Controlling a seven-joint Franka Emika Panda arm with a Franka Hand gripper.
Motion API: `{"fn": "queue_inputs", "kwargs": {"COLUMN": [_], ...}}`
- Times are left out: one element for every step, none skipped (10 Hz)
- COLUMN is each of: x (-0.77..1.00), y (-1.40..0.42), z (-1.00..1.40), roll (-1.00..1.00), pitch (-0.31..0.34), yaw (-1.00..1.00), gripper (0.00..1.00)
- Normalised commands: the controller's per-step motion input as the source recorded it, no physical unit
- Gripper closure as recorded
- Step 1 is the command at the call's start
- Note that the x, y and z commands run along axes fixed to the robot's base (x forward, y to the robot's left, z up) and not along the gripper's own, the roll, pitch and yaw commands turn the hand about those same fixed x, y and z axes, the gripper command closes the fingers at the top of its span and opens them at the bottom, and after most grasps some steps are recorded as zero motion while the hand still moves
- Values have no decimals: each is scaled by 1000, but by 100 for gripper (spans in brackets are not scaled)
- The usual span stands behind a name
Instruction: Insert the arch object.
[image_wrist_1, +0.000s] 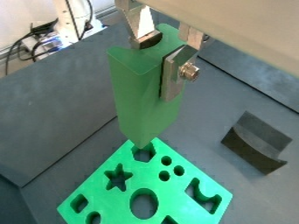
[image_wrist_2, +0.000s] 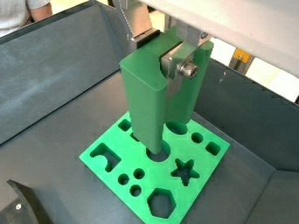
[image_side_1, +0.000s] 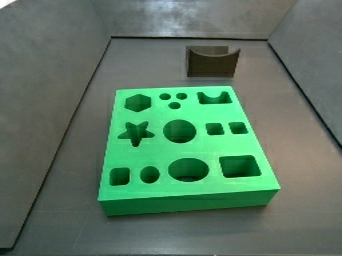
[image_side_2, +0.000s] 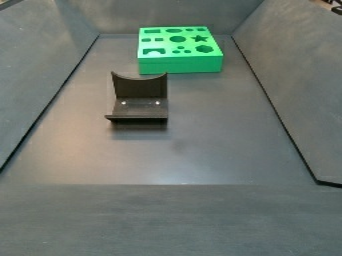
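Note:
My gripper (image_wrist_1: 162, 54) is shut on the arch object (image_wrist_1: 140, 92), a tall narrow light-green block. It hangs upright between the silver fingers (image_wrist_1: 176, 74). Both wrist views show it, and in a wrist view (image_wrist_2: 149, 105) its lower end hangs above the flat green holed board (image_wrist_2: 212, 150). It hangs high over the board, not touching. Both side views show the board (image_side_1: 160, 150) lying flat on the floor. Neither side view shows the gripper or the arch object.
A dark grey-brown block with a curved notch (image_side_1: 211, 60) stands on the floor apart from the board (image_side_2: 181, 62). It also shows in a side view (image_side_2: 138, 98) and in both wrist views (image_wrist_1: 257, 140). Sloping dark walls (image_side_1: 80, 100) enclose the floor.

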Motion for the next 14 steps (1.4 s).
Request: {"fn": "queue_inputs", "kwargs": {"x": [226, 446, 537, 574, 586, 531, 414, 551, 671, 749, 657, 634, 349, 163], "y": [0, 0, 0, 0, 0, 0, 37, 100, 123, 146, 200, 243, 309, 0], "z": [-657, -663, -669, -666, -691, -683, -354, -26, -40, -91, -206, -346, -443, -357], "roll": [263, 333, 337, 337, 330, 330, 130, -44, -124, -206, -246, -193, -174, -147], "pitch": [0, 0, 0, 0, 0, 0, 0, 0, 39, 114, 163, 183, 137, 19], "yaw": [-860, -691, -611, -577, -551, -591, -686, -603, -471, -317, -254, -271, -431, -869], "gripper": [100, 100, 100, 100, 100, 100, 100, 100, 100, 100, 100, 100, 100, 100]}}
